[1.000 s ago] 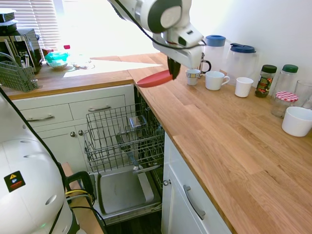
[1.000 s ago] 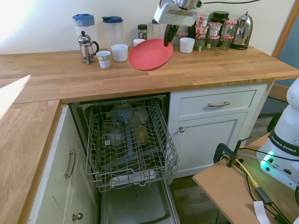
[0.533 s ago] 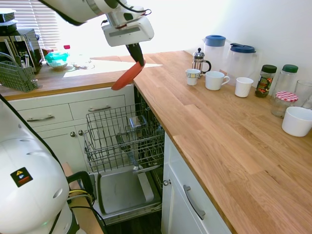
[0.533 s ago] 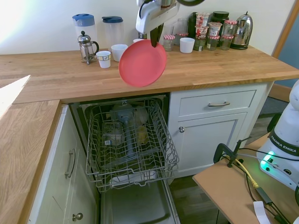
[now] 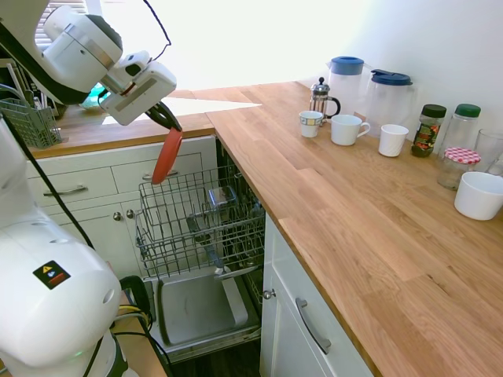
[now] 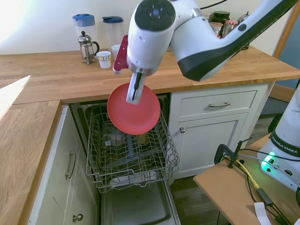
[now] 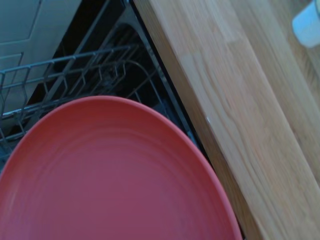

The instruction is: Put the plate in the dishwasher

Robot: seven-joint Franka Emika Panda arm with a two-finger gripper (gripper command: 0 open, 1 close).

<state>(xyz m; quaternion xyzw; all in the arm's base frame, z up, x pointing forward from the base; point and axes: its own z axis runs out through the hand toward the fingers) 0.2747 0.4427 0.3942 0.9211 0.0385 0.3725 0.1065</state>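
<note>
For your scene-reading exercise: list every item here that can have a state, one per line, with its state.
plate: held on edge, hanging above the rack
gripper: shut on the plate's upper rim
dishwasher: door dropped open
wire rack: pulled out, partly loaded
jugs: lids on
cabinet drawers: closed

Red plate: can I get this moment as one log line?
claw: shut on plate | plate: on edge, above dishwasher rack | not yet placed

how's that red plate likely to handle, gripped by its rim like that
The plate hangs on edge from the gripper without sagging, so it is probably stiff. Its smooth surface and the rim-only pinch suggest it could swing or slip. Over the dishwasher rack, it may knock the wires if lowered fast.
</note>
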